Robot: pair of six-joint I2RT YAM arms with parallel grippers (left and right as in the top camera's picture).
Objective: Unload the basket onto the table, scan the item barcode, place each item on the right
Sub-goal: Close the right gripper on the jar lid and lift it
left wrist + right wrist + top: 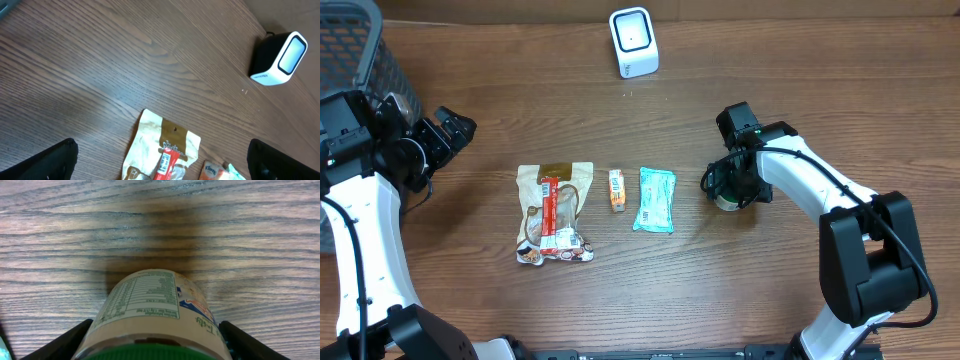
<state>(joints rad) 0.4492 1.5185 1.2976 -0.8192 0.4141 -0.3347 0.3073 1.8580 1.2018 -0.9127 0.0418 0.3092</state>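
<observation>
A jar (150,305) with a green lid and a printed nutrition label stands on the wooden table; from overhead only a bit of the jar (727,203) shows under my right gripper (730,190). In the wrist view the right gripper (155,342) has its black fingers (65,342) set wide, close against both sides of the jar just below the lid; I cannot tell whether they press on it. The white barcode scanner (633,42) stands at the table's far edge, its window also facing the left wrist camera as the scanner (280,57). My left gripper (450,130) hovers open at far left, holding nothing.
A beige snack bag (555,212) with a red bar, a small orange packet (616,189) and a teal tissue pack (655,199) lie in a row mid-table. A dark mesh basket (355,50) stands at the back left corner.
</observation>
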